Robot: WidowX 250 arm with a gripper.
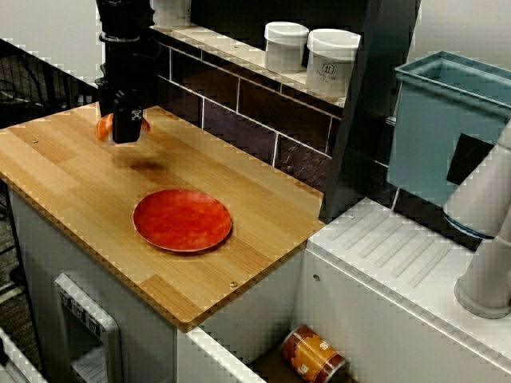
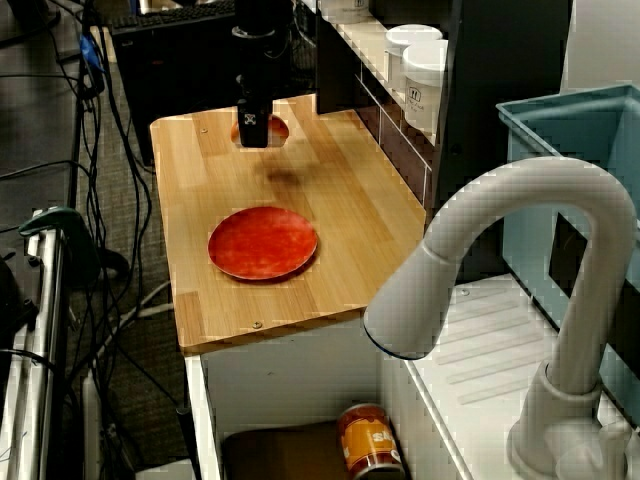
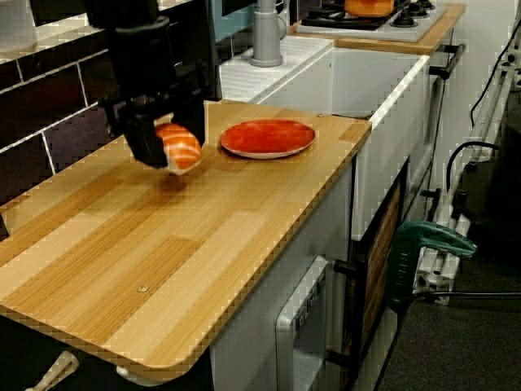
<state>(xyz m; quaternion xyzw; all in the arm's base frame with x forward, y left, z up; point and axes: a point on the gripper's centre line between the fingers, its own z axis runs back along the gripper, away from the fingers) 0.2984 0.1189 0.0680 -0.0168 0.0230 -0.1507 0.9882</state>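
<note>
Holding a salmon sushi piece (image 3: 182, 147) clamped in my gripper (image 1: 125, 129), just above the wooden counter (image 3: 203, 236) about midway between its wall-side and front edges, red plate (image 3: 267, 137) well apart toward the sink end, so I'd say any move wants a steady squeeze.

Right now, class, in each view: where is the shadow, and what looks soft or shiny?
View facing the tiles: soft shadow on the counter under the gripper. View past the faucet: the faucet looms soft. Low side view: held sushi piece sharp, red plate faintly glossy.
</note>
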